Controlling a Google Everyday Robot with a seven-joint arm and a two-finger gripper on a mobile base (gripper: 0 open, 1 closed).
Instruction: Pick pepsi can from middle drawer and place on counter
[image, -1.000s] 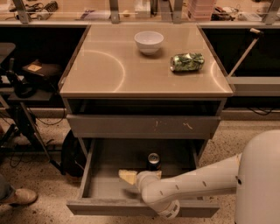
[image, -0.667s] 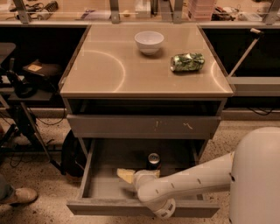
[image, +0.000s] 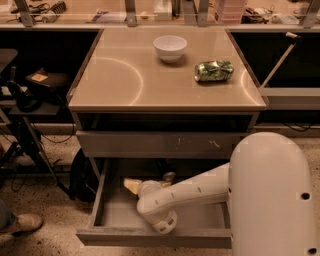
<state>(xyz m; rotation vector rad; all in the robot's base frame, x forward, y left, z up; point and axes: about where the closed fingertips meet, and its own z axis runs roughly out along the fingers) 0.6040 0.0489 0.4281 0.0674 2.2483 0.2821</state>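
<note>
The pepsi can (image: 169, 176) stands at the back of the open middle drawer (image: 150, 237). Its silver top shows, above my white forearm. My gripper (image: 131, 185), with its pale yellow tip, is inside the drawer, just left of the can and low near the floor. I cannot tell whether it touches the can. My arm (image: 195, 192) reaches in from the right and hides part of the can's body. The beige counter (image: 115, 80) is above.
A white bowl (image: 170, 47) and a crushed green-and-silver can (image: 214, 70) lie on the counter's far side. A shut grey drawer front with pale scratches (image: 160, 144) sits above the open drawer. A dark bag (image: 82, 175) and stands are at the left.
My gripper has moved deeper into the drawer and a little left. My forearm now covers more of the can.
</note>
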